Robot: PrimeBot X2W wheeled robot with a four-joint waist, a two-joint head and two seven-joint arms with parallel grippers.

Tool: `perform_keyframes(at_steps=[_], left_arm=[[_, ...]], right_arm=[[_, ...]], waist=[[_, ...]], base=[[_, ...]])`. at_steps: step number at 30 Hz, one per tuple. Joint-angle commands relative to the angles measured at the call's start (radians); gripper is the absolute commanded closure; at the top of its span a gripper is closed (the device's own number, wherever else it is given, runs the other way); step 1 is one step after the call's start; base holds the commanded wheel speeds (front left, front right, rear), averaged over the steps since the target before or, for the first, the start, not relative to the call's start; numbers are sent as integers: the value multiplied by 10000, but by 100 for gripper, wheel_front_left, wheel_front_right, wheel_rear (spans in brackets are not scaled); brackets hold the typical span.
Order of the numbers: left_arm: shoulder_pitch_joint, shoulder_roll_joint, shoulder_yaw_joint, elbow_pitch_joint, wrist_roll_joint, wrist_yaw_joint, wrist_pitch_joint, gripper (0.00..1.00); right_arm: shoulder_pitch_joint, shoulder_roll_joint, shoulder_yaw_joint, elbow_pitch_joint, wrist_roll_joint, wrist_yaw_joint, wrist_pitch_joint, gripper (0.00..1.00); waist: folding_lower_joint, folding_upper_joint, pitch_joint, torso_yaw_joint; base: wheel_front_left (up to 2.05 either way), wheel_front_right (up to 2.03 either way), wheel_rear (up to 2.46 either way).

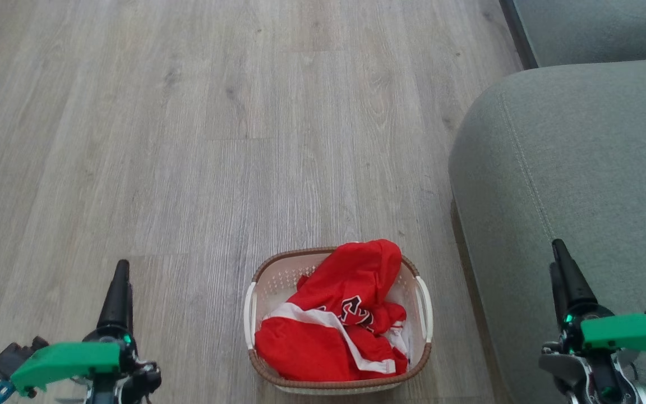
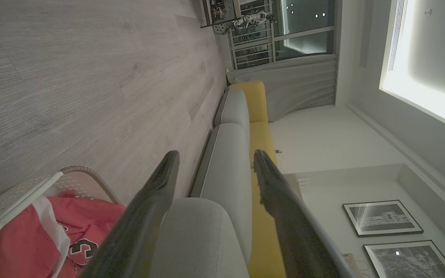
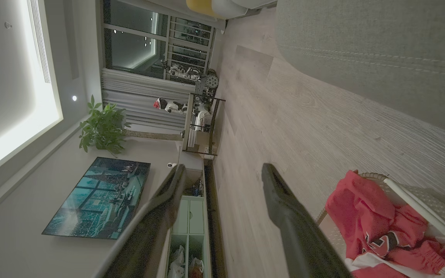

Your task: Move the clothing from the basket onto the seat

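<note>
I have the basket (image 1: 279, 280) on the wood-look floor (image 1: 216, 140), near and centre in the head view. The clothing (image 1: 345, 314) is bunched inside it: shiny red fabric with a white stripe across the near half and a black numeral outlined in white. In the left wrist view the numeral looks like a 3, though folds hide part of it. A red fold rises above the rim on the far right, and the far left wall of the basket stands bare, showing its cream perforations. The seat (image 1: 581, 168) lies to the right of the basket, just beside it but not touching. My left end effector (image 1: 121, 275) hangs near left over bare floor, well apart from the basket, with its 2 dark fingers spread wide and empty. My right end effector (image 1: 557, 258) hangs near right over the grey-green seat, spread equally wide and empty. Neither one touches the clothing or the basket.
</note>
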Motion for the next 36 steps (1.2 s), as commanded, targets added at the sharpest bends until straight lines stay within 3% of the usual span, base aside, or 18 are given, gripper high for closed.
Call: perform_keyframes(at_steps=[1,19,36], left_arm=[[-507,170,8,-426,130,30,-76,0],[-439,217,-258,-900,3634,166,-632,0],[-406,224,-451,-1029,6024,320,-1100,0]], right_arm=[[-257,-67,84,-430,-121,0,-74,0],[-127,-242,450,-1063,-3373,-1,-635,0],[-51,-296,732,-1278,-5652,-1,-1106,0]], waist=[[0,0,-1,-2],[0,0,-26,-10],[0,0,-73,-16]], base=[[0,0,0],[0,0,0],[0,0,0]])
